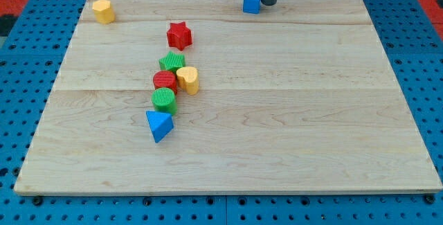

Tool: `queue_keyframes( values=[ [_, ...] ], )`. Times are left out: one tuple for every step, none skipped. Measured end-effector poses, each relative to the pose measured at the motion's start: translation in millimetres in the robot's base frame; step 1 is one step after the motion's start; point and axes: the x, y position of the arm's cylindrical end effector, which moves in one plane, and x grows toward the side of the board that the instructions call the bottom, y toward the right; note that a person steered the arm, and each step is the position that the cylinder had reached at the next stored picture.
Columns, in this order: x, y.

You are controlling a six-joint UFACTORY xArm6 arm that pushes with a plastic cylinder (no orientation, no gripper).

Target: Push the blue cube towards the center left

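Observation:
The blue cube sits near the top edge of the wooden board, right of the middle. My rod comes down from the view's top, and my tip stands just to the right of the cube, touching or nearly touching its right side.
A yellow block lies at the top left corner. A red star is left of centre. Below it cluster a green block, a red cylinder, a yellow block, a green cylinder and a blue triangular block.

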Motion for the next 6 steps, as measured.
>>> queue_keyframes(
  values=[
    [-12.5, -3.9],
    [5.3, -66.7],
    [67.3, -89.7],
    [114.8, -98.9],
    [85.1, -104.2],
    [54.5, -140.9]
  ],
)
